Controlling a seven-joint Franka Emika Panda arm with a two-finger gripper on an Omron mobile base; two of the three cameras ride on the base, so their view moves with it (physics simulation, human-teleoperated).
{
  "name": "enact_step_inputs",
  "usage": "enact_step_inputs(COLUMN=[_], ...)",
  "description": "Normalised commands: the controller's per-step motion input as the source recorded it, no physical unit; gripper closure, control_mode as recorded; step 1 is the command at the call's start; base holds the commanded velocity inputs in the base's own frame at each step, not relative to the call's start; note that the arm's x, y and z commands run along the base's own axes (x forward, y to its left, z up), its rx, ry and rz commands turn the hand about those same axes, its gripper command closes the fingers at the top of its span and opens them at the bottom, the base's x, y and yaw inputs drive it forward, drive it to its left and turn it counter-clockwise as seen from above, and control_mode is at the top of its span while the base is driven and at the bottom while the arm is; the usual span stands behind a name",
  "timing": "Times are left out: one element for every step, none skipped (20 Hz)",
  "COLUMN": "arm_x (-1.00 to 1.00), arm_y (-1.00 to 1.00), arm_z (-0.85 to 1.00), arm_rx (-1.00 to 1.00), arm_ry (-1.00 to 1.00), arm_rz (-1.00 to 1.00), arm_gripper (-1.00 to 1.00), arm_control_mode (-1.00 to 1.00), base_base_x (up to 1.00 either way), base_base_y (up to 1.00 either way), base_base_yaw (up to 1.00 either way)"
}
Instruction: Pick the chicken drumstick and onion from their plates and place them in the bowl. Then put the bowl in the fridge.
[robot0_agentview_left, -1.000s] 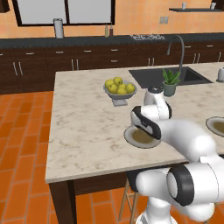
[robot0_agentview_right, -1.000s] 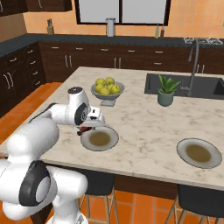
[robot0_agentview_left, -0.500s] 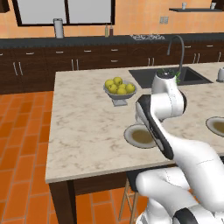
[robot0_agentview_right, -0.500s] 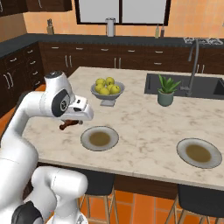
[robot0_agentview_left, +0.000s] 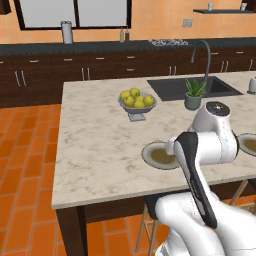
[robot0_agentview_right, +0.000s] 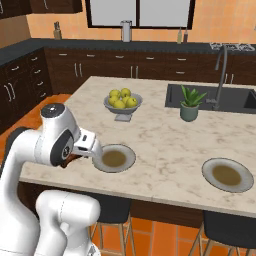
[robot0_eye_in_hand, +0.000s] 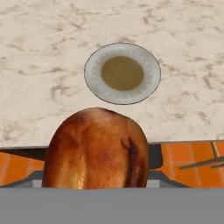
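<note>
Hand view: chicken drumstick (robot0_eye_in_hand: 98, 148) sits right up against the cam at the bottom, reddish-brown, big in frame, lifted clear of the counter (robot0_eye_in_hand: 39, 65); fingertips hidden behind it, so grip can't be seen directly, but w/ meat hanging there off the surface the gripper reads as clamped on the drumstick. Beyond it, a grey plate (robot0_eye_in_hand: 94, 85) w/ brownish centre lies flat on the marble, nothing on it, well apart from the drumstick. Below the counter edge, orange floor tiles. Right base view: arm bent low at island's near-left edge, hand next to near plate (robot0_agentview_right: 131, 159), just left of it; a sliver of dark brown shows under the wrist, probably the drumstick. 2nd plate (robot0_agentview_right: 246, 179) farther right near front edge, also bare. Footed fruit bowl (robot0_agentview_right: 123, 107) w/ yellow-green fruits sits mid-island, potted plant (robot0_agentview_right: 189, 102) beside the sink (robot0_agentview_right: 235, 100). Left base view: arm covers right part of near plate (robot0_agentview_left: 150, 154); fruit bowl (robot0_agentview_left: 137, 103) behind it.
</note>
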Motion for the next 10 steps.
enact_step_inputs(arm_x=[0.00, 0.00, -0.06, -0.14, -0.18, -0.25, 0.00, 0.00, 0.00, 0.00], arm_y=[0.04, 0.07, 0.07, 0.02, 0.00, -0.03, 0.00, 0.00, 0.00, 0.00], arm_z=[-0.04, 0.00, 0.00, -0.04, -0.16, -0.12, -0.01, 0.00, 0.00, 0.00], arm_rx=[-0.05, -0.07, -0.10, -0.08, -0.04, 0.00, 0.00, 0.00, 0.00, 0.00], arm_ry=[0.31, 0.33, 0.30, 0.27, 0.22, 0.07, 0.05, 0.05, 0.03, 0.00], arm_rz=[0.00, -0.05, -0.08, -0.10, -0.09, -0.03, 0.00, 0.00, 0.00, 0.00], arm_gripper=[1.00, 1.00, 1.00, 1.00, 1.00, 1.00, 1.00, 1.00, 1.00, 1.00], arm_control_mode=[-1.00, -1.00, -1.00, -1.00, -1.00, -1.00, -1.00, -1.00, -1.00, -1.00], base_base_x=[0.00, 0.00, 0.00, 0.00, 0.00, 0.00, 0.00, 0.00, 0.00, 0.00], base_base_y=[0.00, 0.00, 0.00, 0.00, 0.00, 0.00, 0.00, 0.00, 0.00, 0.00], base_base_yaw=[0.00, 0.00, 0.00, 0.00, 0.00, 0.00, 0.00, 0.00, 0.00, 0.00])
